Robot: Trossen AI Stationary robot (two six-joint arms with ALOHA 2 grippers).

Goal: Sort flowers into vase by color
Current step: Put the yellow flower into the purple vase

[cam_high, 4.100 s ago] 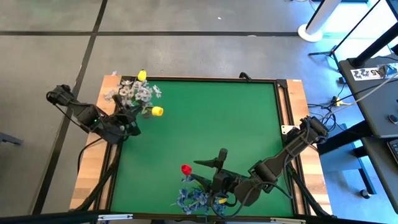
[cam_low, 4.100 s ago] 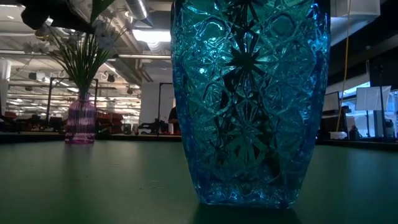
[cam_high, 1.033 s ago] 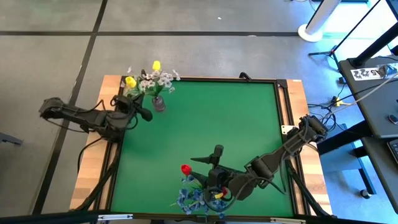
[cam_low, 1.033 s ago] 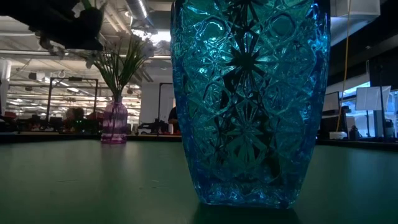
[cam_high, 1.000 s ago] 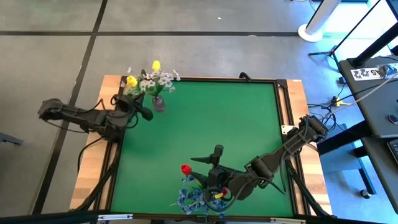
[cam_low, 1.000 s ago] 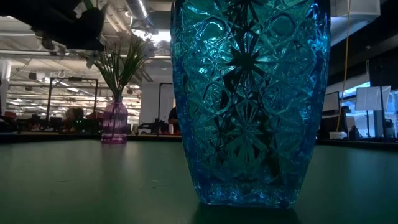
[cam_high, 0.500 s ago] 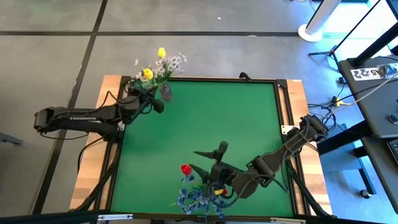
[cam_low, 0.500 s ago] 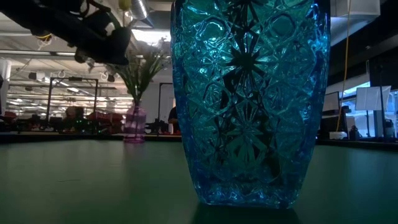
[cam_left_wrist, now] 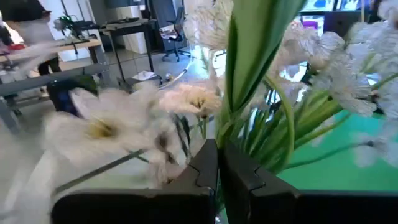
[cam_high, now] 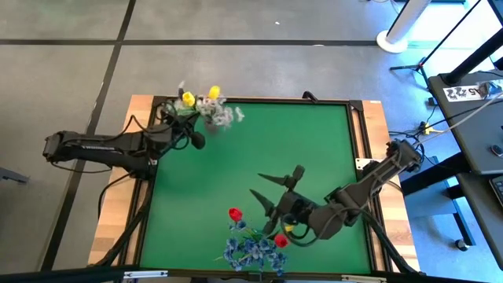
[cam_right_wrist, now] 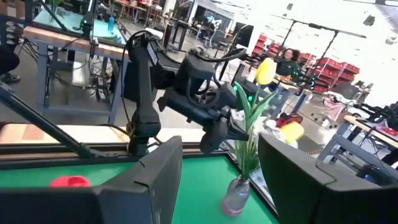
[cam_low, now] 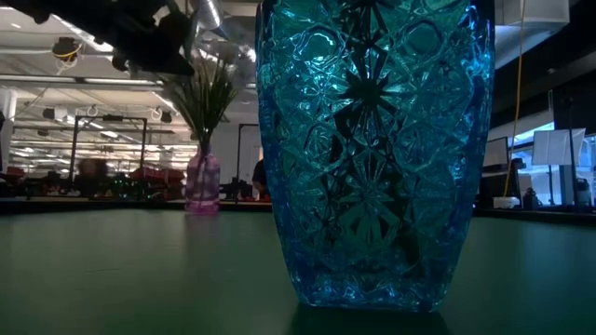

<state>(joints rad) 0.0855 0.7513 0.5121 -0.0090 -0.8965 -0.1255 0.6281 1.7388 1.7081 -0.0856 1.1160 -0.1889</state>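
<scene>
A pink vase (cam_low: 203, 186) stands on its base at the table's far left corner. It holds two yellow tulips (cam_high: 189, 98) and white sprays (cam_high: 225, 115) on green stalks (cam_right_wrist: 247, 134). My left gripper (cam_high: 196, 140) is shut at those stalks, above the vase's mouth. A blue glass vase (cam_low: 372, 154) stands at the near edge. It holds the blue bunch (cam_high: 247, 251) and two red tulips (cam_high: 234, 213). My right gripper (cam_high: 256, 185) hangs open above the mat, on the far side of the blue vase, touching nothing. My left gripper pinches a broad green leaf (cam_left_wrist: 231, 134) of the yellow-and-white bunch between its shut fingers (cam_left_wrist: 205, 168). It comes at the stalks about level, from the table's left, above the vase's mouth. The pink vase (cam_right_wrist: 236, 198) stays upright on the mat.
A raised dark frame (cam_high: 350, 102) runs round the green mat (cam_high: 275, 141), with wooden margins (cam_high: 140, 106) outside it. The mat's middle and far right lie bare. A person (cam_right_wrist: 289, 62) sits in the room beyond.
My left gripper has moved along the far edge toward the right, and the pink vase has slid with it. The flower heads have since swung and are blurred. My right gripper has drawn back from the blue vase toward the far right, still open, and a second red tulip shows there.
</scene>
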